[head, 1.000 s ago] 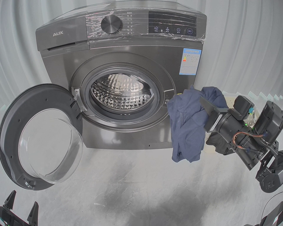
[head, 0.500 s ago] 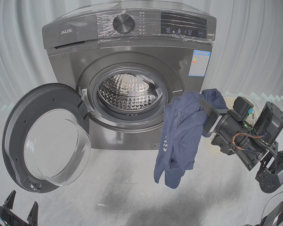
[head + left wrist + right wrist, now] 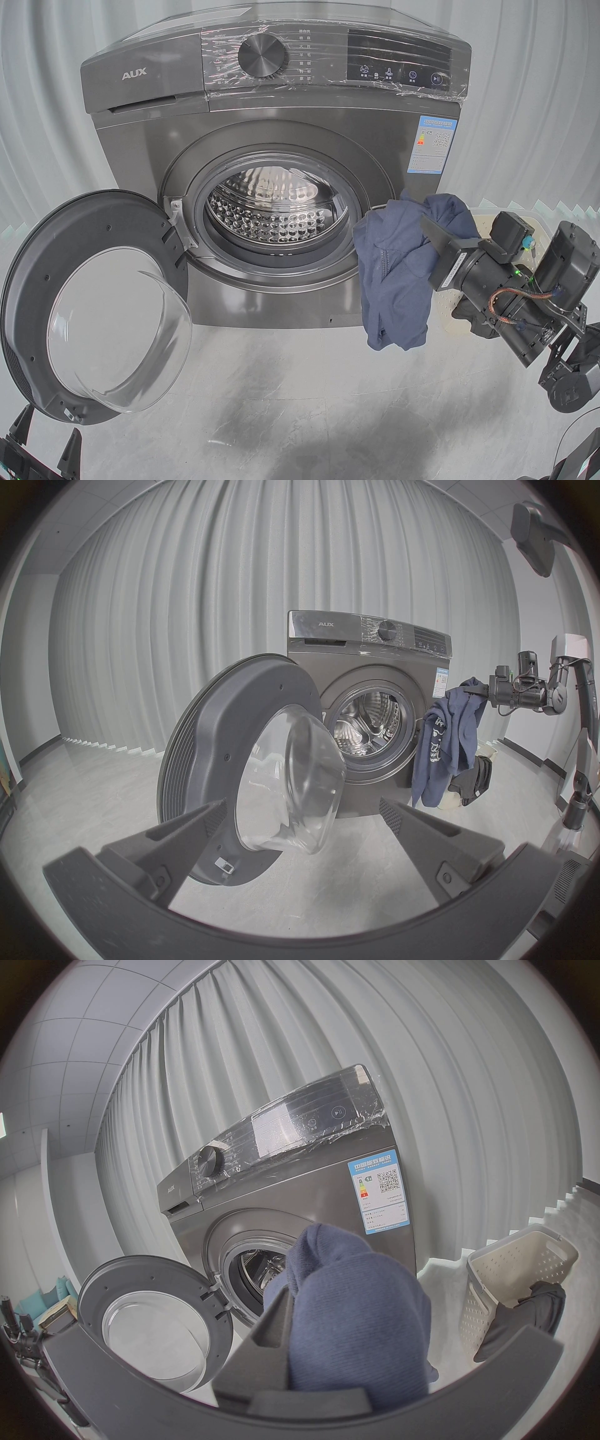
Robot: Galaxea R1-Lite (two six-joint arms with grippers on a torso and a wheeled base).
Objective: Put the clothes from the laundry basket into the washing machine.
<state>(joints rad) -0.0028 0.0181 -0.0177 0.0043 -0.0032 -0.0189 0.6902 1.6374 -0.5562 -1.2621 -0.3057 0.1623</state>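
Basket (image 3: 503,1272) holding dark garment (image 3: 525,1319), right fingers (image 3: 265,1344) clamped on blue garment (image 3: 394,275), left fingers (image 3: 437,845) apart

The grey metal front-loading washing machine (image 3: 275,125) stands straight before me, its back to the pleated white curtain (image 3: 537,112). Its round grey door with the clear bowl window (image 3: 94,306) hangs open to the left of the steel drum (image 3: 275,206). My left gripper (image 3: 49,431) sits low, in front of that door. The blue fabric garment (image 3: 394,275), pinched in my right gripper (image 3: 437,232), hangs right of the drum opening, above the pale tiled floor (image 3: 281,400). The pale perforated plastic laundry basket (image 3: 531,1263) stands on the floor right of the machine, a black cloth (image 3: 525,1322) draped over its rim.
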